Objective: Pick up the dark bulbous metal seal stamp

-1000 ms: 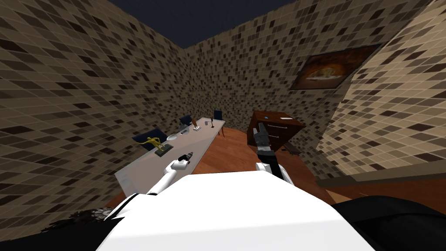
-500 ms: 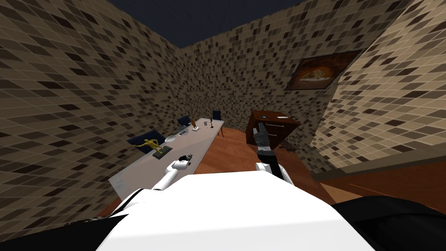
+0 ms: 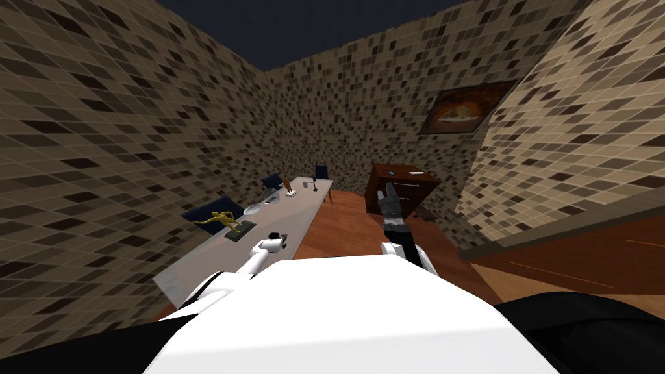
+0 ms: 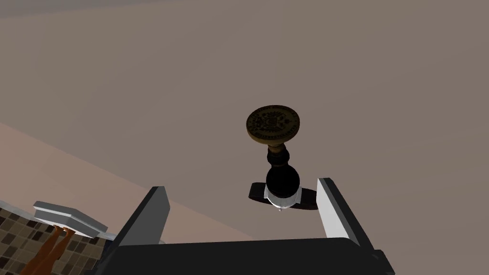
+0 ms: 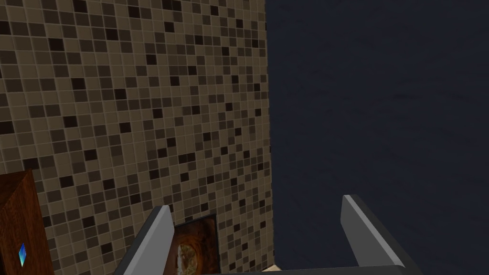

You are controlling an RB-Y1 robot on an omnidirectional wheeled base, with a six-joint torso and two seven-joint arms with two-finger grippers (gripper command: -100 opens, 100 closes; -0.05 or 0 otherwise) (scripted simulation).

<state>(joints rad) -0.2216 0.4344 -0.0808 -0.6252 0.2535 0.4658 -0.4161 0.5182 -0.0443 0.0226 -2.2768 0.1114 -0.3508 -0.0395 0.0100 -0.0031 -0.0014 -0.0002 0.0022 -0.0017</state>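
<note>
Over the worktop [image 4: 143, 86], our left end effector [image 4: 241, 185] gapes wide with the seal stamp [image 4: 281, 162] between its fingers [image 4: 153, 215] (nearer one side), so we'd centre first, then squeeze the dark bulb gently.

The left arm [image 3: 254, 260] lay stretched forward and low, the left pincer [image 4: 241, 190] spread wide. The right arm [image 3: 395, 228] pointed up and ahead, the right pincer [image 5: 255, 205] likewise spread.

Stamp [image 4: 278, 157], black and seemingly brass-toned
</note>
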